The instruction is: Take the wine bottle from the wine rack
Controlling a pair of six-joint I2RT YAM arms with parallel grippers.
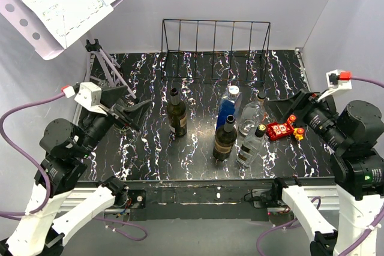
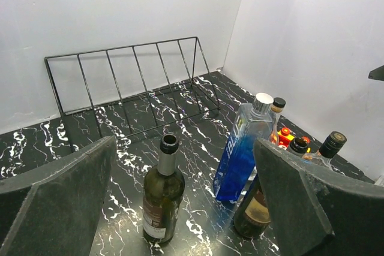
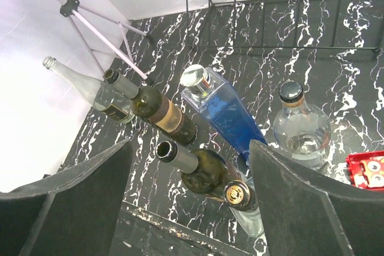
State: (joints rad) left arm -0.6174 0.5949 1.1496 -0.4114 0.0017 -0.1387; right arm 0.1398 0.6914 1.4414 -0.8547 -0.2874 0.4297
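Observation:
The black wire wine rack (image 1: 216,49) stands at the back of the table with nothing in it; it also shows in the left wrist view (image 2: 129,82). A dark wine bottle (image 1: 176,114) stands upright on the table left of centre, uncorked, and shows in the left wrist view (image 2: 163,196). A second dark bottle (image 1: 225,138) stands nearer the front (image 3: 207,169). My left gripper (image 1: 133,107) is open and empty, left of the first bottle, with its pads wide apart (image 2: 185,148). My right gripper (image 1: 283,106) is open and empty, high at the right (image 3: 191,145).
A blue bottle (image 1: 228,107), a round clear bottle (image 1: 252,115) and a clear black-capped bottle (image 1: 252,147) stand mid-table. A red toy (image 1: 281,130) lies at the right. A music stand tripod (image 1: 107,67) is at the back left. A slim clear bottle (image 3: 90,91) shows only in the right wrist view.

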